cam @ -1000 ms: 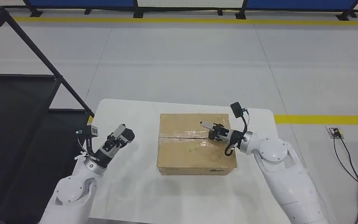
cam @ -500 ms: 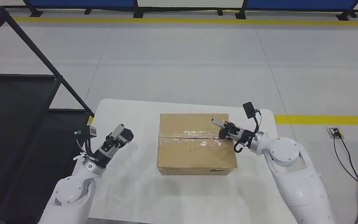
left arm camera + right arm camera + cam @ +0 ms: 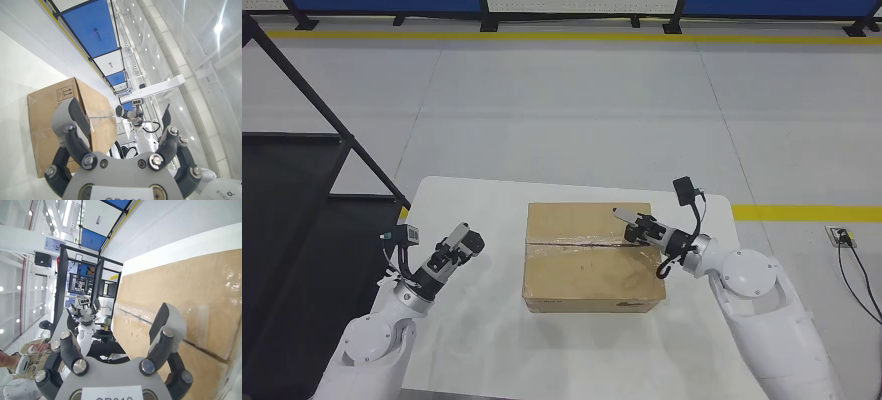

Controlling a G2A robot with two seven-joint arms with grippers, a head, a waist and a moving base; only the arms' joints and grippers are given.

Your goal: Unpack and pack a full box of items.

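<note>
My R gripper [image 3: 630, 226], spread wide at the box [image 3: 587, 280] edge, may skid off slick tape [image 3: 577, 241]; L gripper [image 3: 464, 241] spread too

Bright, even light from round ceiling lamps [image 3: 218, 28] glints off tape [image 3: 132, 312] on the box [image 3: 170, 289]; wrist views bow at edges.

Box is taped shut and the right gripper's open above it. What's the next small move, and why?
Probably move the right gripper left across the top of the box: tape holds it shut, the fingers are open just above it, and the left gripper stands apart.
</note>
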